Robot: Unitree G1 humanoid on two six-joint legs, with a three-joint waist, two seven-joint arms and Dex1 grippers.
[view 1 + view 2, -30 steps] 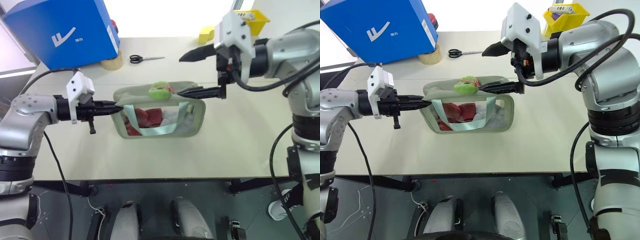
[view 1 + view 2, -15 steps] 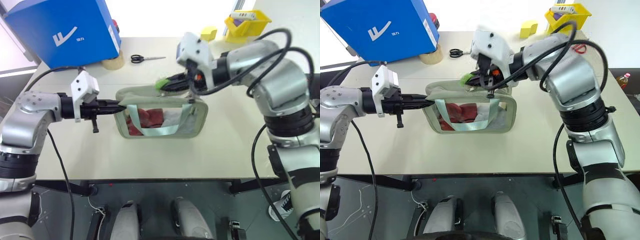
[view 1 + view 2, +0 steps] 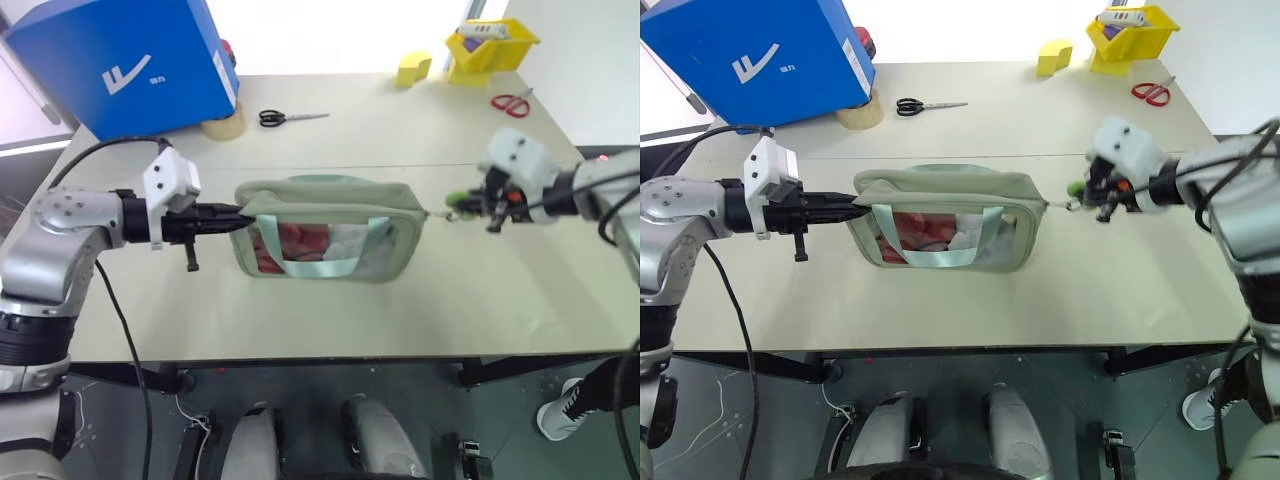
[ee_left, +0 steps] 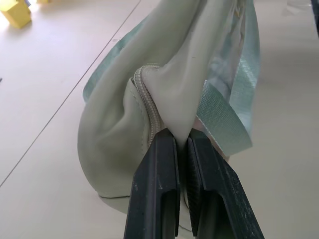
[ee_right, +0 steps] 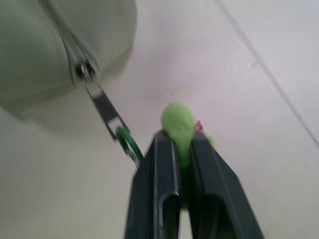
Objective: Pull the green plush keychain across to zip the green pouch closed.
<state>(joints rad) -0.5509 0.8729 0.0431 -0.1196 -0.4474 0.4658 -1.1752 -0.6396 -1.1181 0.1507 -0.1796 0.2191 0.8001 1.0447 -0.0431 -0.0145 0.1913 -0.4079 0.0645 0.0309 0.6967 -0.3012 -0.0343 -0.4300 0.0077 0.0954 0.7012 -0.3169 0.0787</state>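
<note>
The green pouch (image 3: 330,215) lies mid-table, its top edge drawn together, with red items behind the clear window and teal strap handles. My left gripper (image 3: 236,211) is shut on the fabric at the pouch's left end (image 4: 164,104). My right gripper (image 3: 466,204) is to the right of the pouch, shut on the green plush keychain (image 5: 178,124). The keychain (image 3: 1076,188) hangs off the zipper pull (image 5: 102,107), which sits at the pouch's right end.
A blue box (image 3: 130,62) stands at the back left with a tape roll (image 3: 224,123) and black scissors (image 3: 290,118) beside it. A yellow block (image 3: 412,69), a yellow bin (image 3: 492,45) and red scissors (image 3: 512,102) sit at the back right.
My right gripper closed on the keychain above the pouch and swept it rightward and down, past the pouch's right end. The pouch's top went from gaping to drawn together. The left gripper held still.
</note>
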